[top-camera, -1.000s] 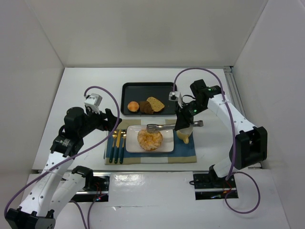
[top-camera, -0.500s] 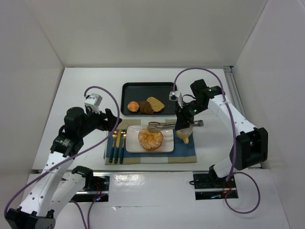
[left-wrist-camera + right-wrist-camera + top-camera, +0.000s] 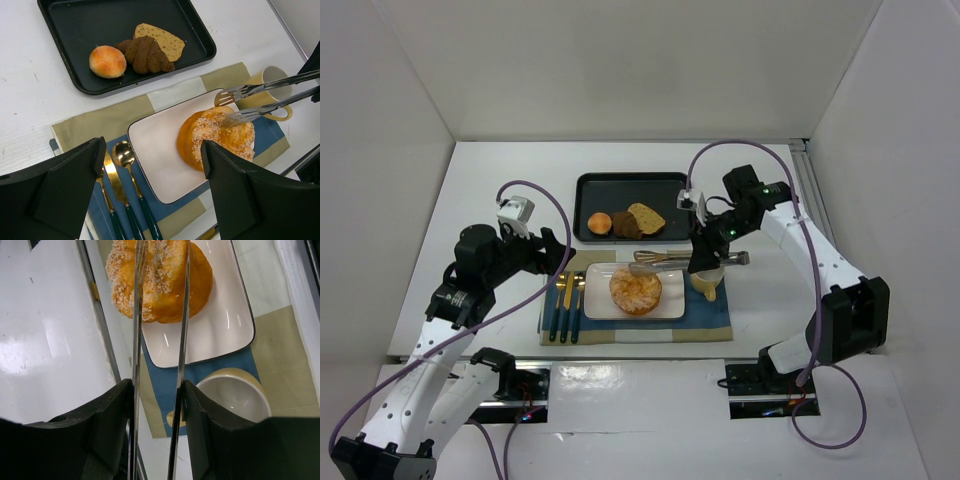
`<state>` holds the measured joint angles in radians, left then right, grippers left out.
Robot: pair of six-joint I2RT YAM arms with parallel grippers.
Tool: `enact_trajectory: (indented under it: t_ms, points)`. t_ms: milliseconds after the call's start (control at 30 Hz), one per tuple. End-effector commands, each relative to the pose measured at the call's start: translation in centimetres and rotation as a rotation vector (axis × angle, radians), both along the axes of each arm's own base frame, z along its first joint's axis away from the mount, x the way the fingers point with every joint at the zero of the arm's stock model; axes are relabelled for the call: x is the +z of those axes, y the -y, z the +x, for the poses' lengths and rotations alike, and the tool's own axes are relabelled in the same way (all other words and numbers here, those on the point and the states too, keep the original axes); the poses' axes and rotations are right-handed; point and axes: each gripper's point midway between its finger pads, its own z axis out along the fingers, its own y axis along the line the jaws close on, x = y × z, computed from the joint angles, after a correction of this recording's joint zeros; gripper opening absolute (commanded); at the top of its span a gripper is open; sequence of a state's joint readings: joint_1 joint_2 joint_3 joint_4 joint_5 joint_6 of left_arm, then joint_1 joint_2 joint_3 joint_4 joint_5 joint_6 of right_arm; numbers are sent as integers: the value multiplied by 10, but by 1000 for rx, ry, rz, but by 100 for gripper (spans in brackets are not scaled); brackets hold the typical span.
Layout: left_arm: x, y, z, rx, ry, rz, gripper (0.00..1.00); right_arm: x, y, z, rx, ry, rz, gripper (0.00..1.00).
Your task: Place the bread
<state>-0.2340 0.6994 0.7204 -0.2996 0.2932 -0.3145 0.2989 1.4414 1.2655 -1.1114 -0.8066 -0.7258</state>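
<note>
One item to track, the bread [image 3: 635,290]: sitting ridged side up in the middle of the white plate [image 3: 602,300], round, so offering no long axis to line up with. Lying straight ahead of the right gripper [image 3: 156,407], toward the left arm's side in the overhead view, with the tongs [image 3: 668,260] reaching from that gripper across the bread's top. Clamping both tong arms between the pads, narrow gap, arms running nearly parallel and spanning less than the bread's width, so judging the bread as laid down rather than pinched. Touching the crust or just hovering above it: cannot tell. Standing just beside the plate, under the tongs: the cup [image 3: 708,283]. Hovering the left gripper [image 3: 152,192] wide apart and carrying nothing, over the cutlery [image 3: 121,156] at the plate's left, farther from the bread than the tong tips. Judging the next move as lifting the tongs clear without dragging the bread.
</note>
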Motion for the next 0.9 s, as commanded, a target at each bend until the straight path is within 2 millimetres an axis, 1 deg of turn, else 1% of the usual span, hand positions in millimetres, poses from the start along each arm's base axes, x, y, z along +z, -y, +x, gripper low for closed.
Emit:
enact_trajectory:
  t_ms: [0,33,67,133,200,233,267,300,333,367,400,433,467,500,533,600,633,667,700,733,767,800,833,867]
  points:
    - [23,1,3,-9,81,-1,95,24,-6,5,-1,99,47,53]
    - [23,1,3,-9,81,-1,95,23,-5,6,-5,102,39,58]
    - [23,1,3,-9,81,-1,95,24,-3,10,-14,110,41,59]
    - [23,1,3,-9,81,-1,95,27,-4,11,-20,122,47,59]
    - [23,1,3,-9,81,-1,95,30,2,17,-46,145,43,59]
    - [23,1,3,-9,81,-1,95,33,2,18,-53,157,50,59]
    - [23,1,3,-9,81,-1,95,33,7,22,-76,158,48,59]
    - [23,1,3,-9,81,-1,95,38,9,28,-93,191,60,59]
    - [23,1,3,-9,81,-1,95,45,11,31,-115,209,70,59]
    - [23,1,3,-9,81,-1,95,55,17,41,-155,267,79,59]
    - [23,1,3,-9,81,-1,95,61,21,46,-182,295,90,59]
    - [25,0,2,-9,90,-3,95,73,31,59,-249,352,90,59]
    - [25,0,2,-9,90,-3,95,72,32,60,-270,339,83,59]
    - [25,0,2,-9,90,-3,95,84,42,71,-320,401,91,59]
    - [25,0,2,-9,90,-3,95,84,48,76,-373,396,93,59]
    - [25,0,2,-9,90,-3,95,94,72,96,-493,469,72,59]
    - [25,0,2,-9,90,-3,95,88,81,101,-540,464,59,59]
    - [21,0,2,-9,81,-1,95,88,94,108,-620,475,41,59]
    - [21,0,2,-9,81,-1,95,89,112,120,-693,510,30,59]
    - [21,0,2,-9,81,-1,95,76,124,125,-750,494,8,59]
    - [21,0,2,-9,81,-1,95,69,141,131,-834,495,-24,59]
    - [21,0,2,-9,81,-1,95,63,153,134,-886,499,-45,59]
    - [21,0,2,-9,81,-1,95,56,169,145,-943,507,-64,59]
    - [21,0,2,-9,81,-1,95,36,178,145,-970,478,-94,59]
